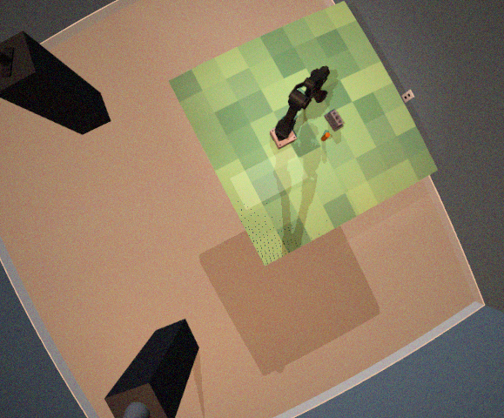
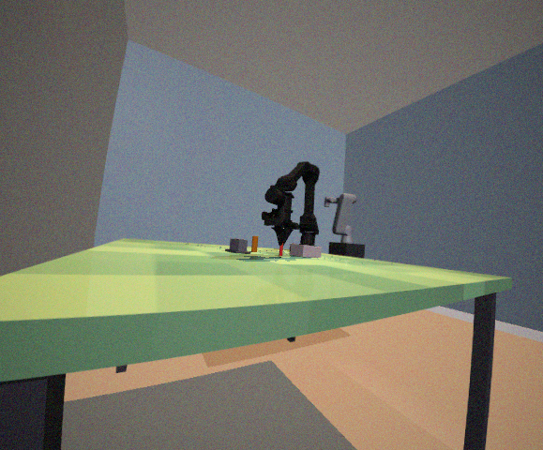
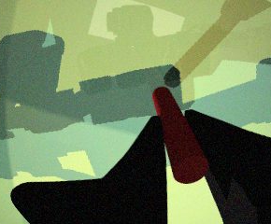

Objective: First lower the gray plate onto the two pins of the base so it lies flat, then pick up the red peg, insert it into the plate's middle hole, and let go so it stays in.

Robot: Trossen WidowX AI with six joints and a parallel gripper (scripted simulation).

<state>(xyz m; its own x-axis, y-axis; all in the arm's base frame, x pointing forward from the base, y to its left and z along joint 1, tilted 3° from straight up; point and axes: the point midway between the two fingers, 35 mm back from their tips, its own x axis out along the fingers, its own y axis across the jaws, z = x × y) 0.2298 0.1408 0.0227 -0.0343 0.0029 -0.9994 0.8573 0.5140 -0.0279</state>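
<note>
The red peg (image 2: 280, 250) (image 3: 184, 145) stands upright at the table top, between the fingertips. My gripper (image 2: 280, 243) (image 3: 172, 120) is shut on it, with the peg's near end showing between the black fingers in the wrist view. In the top view the arm hides the peg. The gray plate (image 1: 332, 117) (image 2: 237, 245) shows as a small gray block with a row of dark spots on top. It looks level over a thin dark base (image 2: 230, 250). Its pins and exact seating are too small to tell. The gripper is away from the plate, to its right in the exterior view.
An orange cylinder (image 1: 325, 136) (image 2: 254, 243) stands close beside the plate, between plate and gripper in the exterior view. The arm's pinkish mount (image 1: 280, 141) (image 2: 305, 250) sits near the peg. A pale arm (image 2: 343, 213) stands farther back.
</note>
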